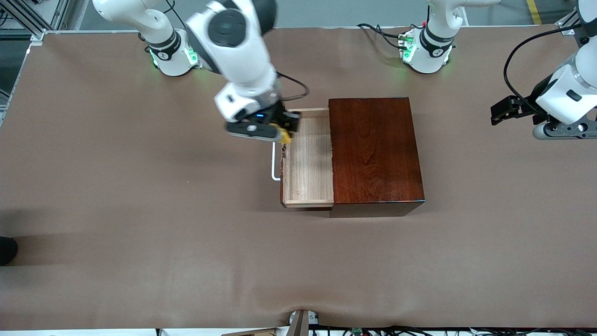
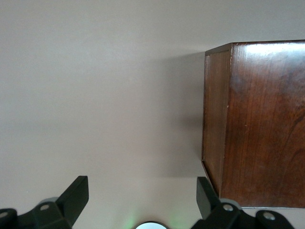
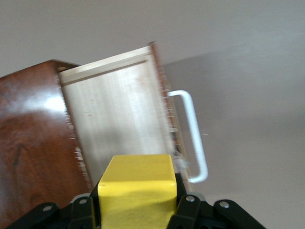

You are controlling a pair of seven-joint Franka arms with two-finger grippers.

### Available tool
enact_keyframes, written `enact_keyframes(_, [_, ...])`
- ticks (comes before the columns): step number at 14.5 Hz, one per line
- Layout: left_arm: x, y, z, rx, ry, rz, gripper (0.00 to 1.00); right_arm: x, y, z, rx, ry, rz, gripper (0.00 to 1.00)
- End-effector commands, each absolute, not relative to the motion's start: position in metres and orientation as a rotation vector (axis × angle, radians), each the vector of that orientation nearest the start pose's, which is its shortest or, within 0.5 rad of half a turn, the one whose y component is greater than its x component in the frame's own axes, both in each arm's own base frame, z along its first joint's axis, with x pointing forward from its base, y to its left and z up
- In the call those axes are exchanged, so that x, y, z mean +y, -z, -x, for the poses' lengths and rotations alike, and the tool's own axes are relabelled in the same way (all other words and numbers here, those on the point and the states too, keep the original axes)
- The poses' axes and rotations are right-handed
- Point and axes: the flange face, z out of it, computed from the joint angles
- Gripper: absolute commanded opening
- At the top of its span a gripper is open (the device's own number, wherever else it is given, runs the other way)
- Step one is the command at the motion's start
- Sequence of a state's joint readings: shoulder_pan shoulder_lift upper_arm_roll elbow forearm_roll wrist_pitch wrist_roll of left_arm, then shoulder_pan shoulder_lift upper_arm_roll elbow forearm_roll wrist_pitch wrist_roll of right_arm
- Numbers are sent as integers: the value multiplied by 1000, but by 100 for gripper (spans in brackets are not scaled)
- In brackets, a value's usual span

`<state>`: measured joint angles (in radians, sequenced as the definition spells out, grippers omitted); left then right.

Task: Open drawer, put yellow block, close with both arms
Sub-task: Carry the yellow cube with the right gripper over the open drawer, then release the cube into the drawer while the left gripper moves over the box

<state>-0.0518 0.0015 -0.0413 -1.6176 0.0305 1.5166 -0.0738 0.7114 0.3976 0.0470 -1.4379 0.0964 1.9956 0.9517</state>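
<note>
The drawer (image 1: 308,161) stands pulled out of the dark mahogany box (image 1: 375,149), toward the right arm's end of the table. Its pale wood tray looks bare, and its white handle (image 1: 275,161) points away from the box. My right gripper (image 1: 283,134) is shut on the yellow block (image 1: 285,136) and hangs over the drawer's front edge, near the corner toward the robots' bases. In the right wrist view the yellow block (image 3: 137,188) sits clamped between the black fingers, with the drawer (image 3: 116,124) and the handle (image 3: 193,136) below it. My left gripper (image 1: 501,111) is open and waits over bare table at the left arm's end.
The brown table surface (image 1: 140,210) stretches around the box on all sides. The box's side wall (image 2: 217,114) shows in the left wrist view, apart from the open left gripper (image 2: 143,195). Both arm bases glow green along the table's edge by the robots.
</note>
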Motion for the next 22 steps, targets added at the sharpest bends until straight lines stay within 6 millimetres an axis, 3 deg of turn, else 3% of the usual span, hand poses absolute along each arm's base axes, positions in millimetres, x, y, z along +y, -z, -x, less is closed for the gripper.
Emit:
enact_keyframes(1, [-52,-599,-541,45,-156,3116,100,505,-433,-530,339,73,2904,0])
enact_keyframes(6, [-55,-598,-543,48,-158,3116,100,517,-357,-550,345,137,2890,0])
enact_keyframes(10, [-56,-595,-544,43,-165,3117,100,519,-331,-553,337,157,2898,0])
enact_keyframes(12, [-58,-594,-545,15,-170,3115,100,519,-319,-555,327,175,2907,26])
enact_keyframes(13, [-63,-593,-545,-23,-169,3114,100,518,-313,-556,333,174,2909,52])
enact_keyframes(14, [-69,-592,-544,-76,-174,3122,100,516,-314,-559,344,173,2905,83])
enact_keyframes(15, [-74,-589,-545,-148,-183,3117,100,514,-319,-563,351,179,2898,100])
enact_keyframes(19, [-116,-577,-548,-365,-198,3084,100,508,-359,-561,355,108,2942,100])
enact_keyframes(22, [-159,-564,-562,-547,-220,3056,100,490,-424,-565,386,-28,3001,100])
